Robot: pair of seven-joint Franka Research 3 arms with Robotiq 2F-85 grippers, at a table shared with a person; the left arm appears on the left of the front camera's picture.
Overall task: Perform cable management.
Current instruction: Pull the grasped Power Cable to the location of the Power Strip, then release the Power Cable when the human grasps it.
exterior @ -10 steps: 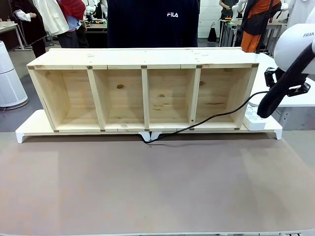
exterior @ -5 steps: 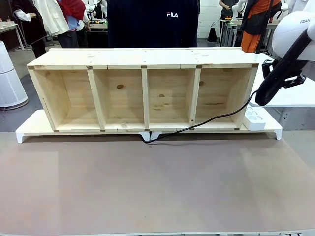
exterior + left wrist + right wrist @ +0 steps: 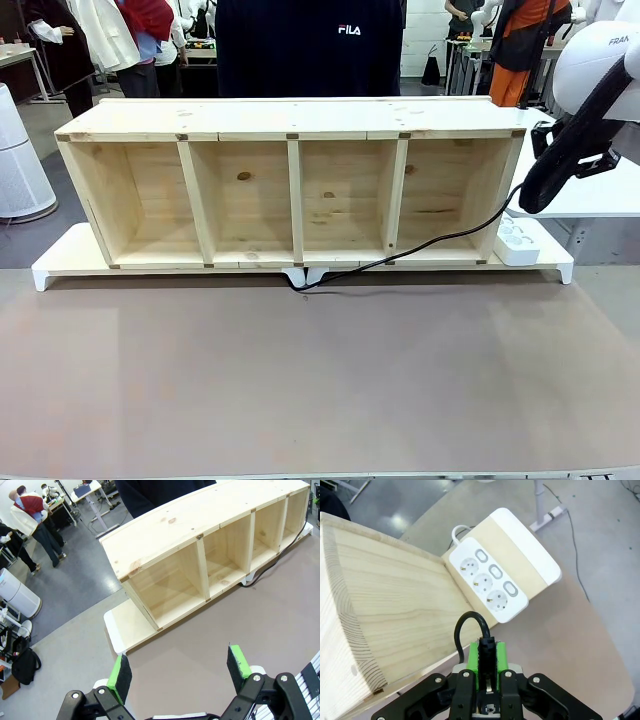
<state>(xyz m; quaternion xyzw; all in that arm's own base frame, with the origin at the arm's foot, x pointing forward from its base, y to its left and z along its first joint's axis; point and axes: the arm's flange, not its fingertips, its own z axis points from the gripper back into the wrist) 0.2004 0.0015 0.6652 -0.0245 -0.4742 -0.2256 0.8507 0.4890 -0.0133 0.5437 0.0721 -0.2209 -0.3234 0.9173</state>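
We are pinching the cable (image 3: 457, 632) by its plug (image 3: 486, 649) in the right gripper (image 3: 487, 655). The power strip (image 3: 490, 580) is lying straight ahead, sockets up. Left gripper (image 3: 180, 672) is gaping wide, well apart.

free tabletop (image 3: 320, 380) before 4-bay shelf (image 3: 295, 118)

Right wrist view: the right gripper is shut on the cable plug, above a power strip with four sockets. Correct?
The power strip has three sockets, not four, as the right wrist view shows. The right gripper is shut on the cable plug above it.
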